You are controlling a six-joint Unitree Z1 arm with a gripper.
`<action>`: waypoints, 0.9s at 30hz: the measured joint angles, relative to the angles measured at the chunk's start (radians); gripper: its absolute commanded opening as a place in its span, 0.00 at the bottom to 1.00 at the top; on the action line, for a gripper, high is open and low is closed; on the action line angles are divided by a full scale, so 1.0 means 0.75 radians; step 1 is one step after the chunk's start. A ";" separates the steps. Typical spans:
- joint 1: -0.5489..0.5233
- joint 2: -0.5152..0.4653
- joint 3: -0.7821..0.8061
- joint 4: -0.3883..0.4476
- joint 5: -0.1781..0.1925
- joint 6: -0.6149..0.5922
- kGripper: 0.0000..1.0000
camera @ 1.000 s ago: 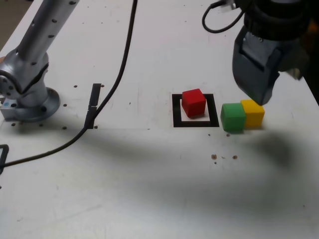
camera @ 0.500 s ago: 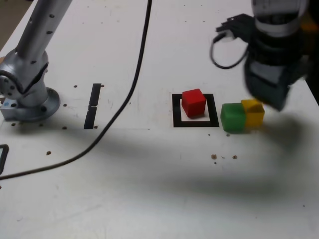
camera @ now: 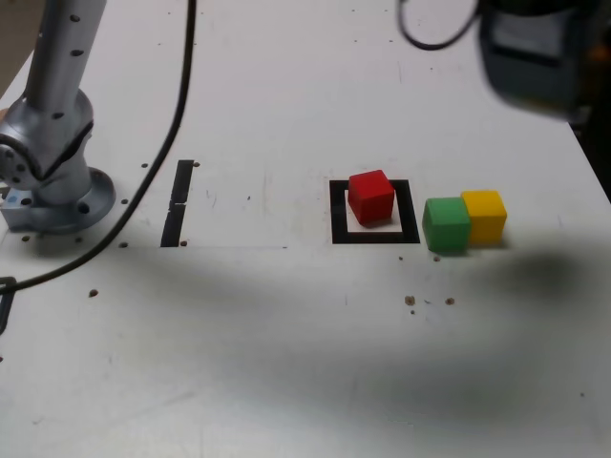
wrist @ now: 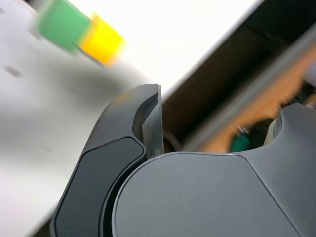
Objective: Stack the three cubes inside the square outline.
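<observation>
The red cube (camera: 370, 197) sits inside the square outline (camera: 339, 234), toward its far edge. Just to the exterior view's right of the outline, the green cube (camera: 446, 224) and the yellow cube (camera: 485, 215) rest side by side and touching. My gripper (camera: 535, 67) is a blur high at the top right, well above and behind the yellow cube. In the wrist view its jaws stand wide apart around an empty gap (wrist: 217, 116). The green cube (wrist: 63, 23) and yellow cube (wrist: 102, 39) appear there, blurred and far off.
The arm's metal base (camera: 52, 181) is bolted at the exterior view's left. A black cable (camera: 143, 181) hangs across the table near a thin black strip mark (camera: 179, 202). The table's edge runs well to the exterior view's right of the yellow cube.
The gripper has lifted away from just above the yellow cube, going up and to the exterior view's right while its jaws widened. The cable swung left. The cubes stayed put.
</observation>
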 measured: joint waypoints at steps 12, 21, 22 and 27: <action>0.000 0.014 0.038 0.109 -0.069 -0.041 0.86; 0.016 0.019 -0.018 0.295 -0.065 -0.110 0.87; 0.018 0.021 -0.022 0.303 -0.066 -0.115 0.87; 0.028 0.072 -0.037 0.327 -0.072 -0.148 0.87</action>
